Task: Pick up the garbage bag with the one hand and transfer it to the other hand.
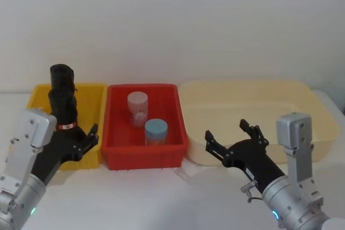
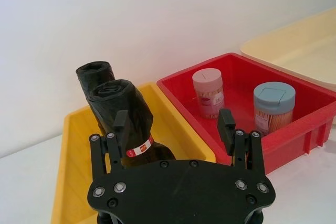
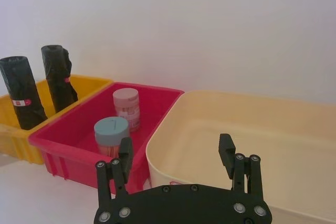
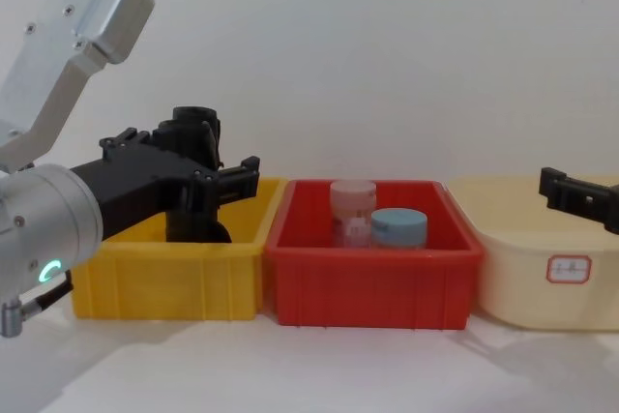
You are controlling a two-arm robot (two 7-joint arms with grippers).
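The garbage bag [image 2: 123, 111], a black roll with a red-and-white label band, stands upright in the yellow bin [image 2: 65, 145]; I also see the garbage bag [image 1: 63, 109] and the garbage bag [image 3: 20, 100] in the other views. A second black roll [image 2: 94, 74] stands just behind it. My left gripper [image 2: 173, 127] is open at the bag's label height, with one finger right in front of the roll and the other well off to the side, gripping nothing. The left gripper [image 1: 83, 139] hangs over the bin's front edge. My right gripper [image 1: 229, 132] is open and empty before the cream tub.
A red bin [image 1: 116, 133] in the middle holds a pink-lidded jar [image 1: 137, 106] and a blue-lidded jar [image 1: 156, 131]. A large cream tub [image 1: 242, 100] sits on the right. All three stand side by side against a white wall, with white tabletop in front.
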